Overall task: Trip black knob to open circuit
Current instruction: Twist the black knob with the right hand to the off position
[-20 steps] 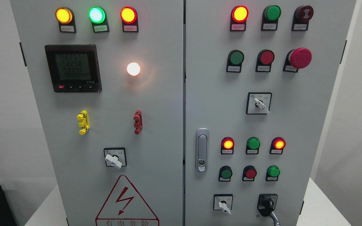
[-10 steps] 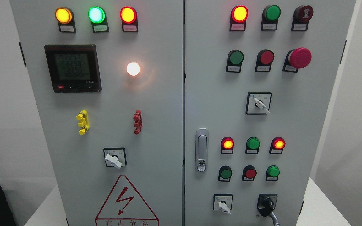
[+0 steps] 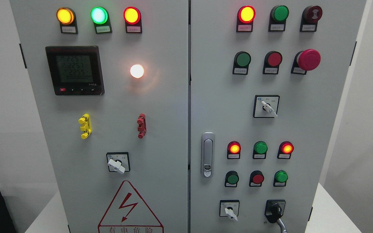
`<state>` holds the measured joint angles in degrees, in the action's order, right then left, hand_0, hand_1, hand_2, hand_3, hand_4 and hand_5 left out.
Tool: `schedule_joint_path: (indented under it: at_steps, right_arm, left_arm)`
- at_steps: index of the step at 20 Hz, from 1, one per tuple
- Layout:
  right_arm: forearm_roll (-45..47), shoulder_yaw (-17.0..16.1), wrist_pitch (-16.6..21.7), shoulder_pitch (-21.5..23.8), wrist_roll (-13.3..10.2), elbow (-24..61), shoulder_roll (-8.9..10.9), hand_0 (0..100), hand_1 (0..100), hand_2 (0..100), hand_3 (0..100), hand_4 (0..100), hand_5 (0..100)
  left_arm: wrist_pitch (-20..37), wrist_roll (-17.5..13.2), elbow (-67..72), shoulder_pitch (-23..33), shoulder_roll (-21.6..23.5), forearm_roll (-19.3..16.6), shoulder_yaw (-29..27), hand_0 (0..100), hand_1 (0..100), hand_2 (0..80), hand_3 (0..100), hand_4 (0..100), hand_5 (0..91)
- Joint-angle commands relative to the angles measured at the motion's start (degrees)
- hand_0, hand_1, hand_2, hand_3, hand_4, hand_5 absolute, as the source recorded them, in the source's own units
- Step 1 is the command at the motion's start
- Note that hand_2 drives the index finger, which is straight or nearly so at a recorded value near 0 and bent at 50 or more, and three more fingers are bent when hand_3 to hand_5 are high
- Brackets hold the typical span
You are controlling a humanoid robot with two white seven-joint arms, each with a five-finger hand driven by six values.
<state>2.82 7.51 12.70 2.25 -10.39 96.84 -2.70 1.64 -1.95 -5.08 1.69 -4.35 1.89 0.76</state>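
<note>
Pointing down-right, black knob sits untouched.

This looks like an electrical test or training room. A grey two-door control cabinet stands on a white table against plain pale walls, its front crowded with lit lamps, push buttons, selector switches, a digital meter and a shock-warning triangle.

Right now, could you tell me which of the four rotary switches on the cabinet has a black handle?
The bottom-right switch on the right door. Its handle is black; the other three have white handles.
</note>
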Motion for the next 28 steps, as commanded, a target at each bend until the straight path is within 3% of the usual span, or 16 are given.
schedule_joint_path:
  at_steps: [1,28]
  right_arm:
    - [-0.2,2.0,0.5,-1.0,1.3,1.7,-0.38,78,93,1,100,100,93]
    - [-0.1,2.8,0.7,-1.5,1.2,2.6,-0.38,78,93,2,100,100,93]
  left_arm:
    - [-0.1,0.0,0.1,0.0,0.0,0.1,-0.1,12,39,0.0,0,0,0.0]
    - [0.0,0.0,0.1,0.0,0.0,0.1,-0.1,12,39,0.0,0,0,0.0]
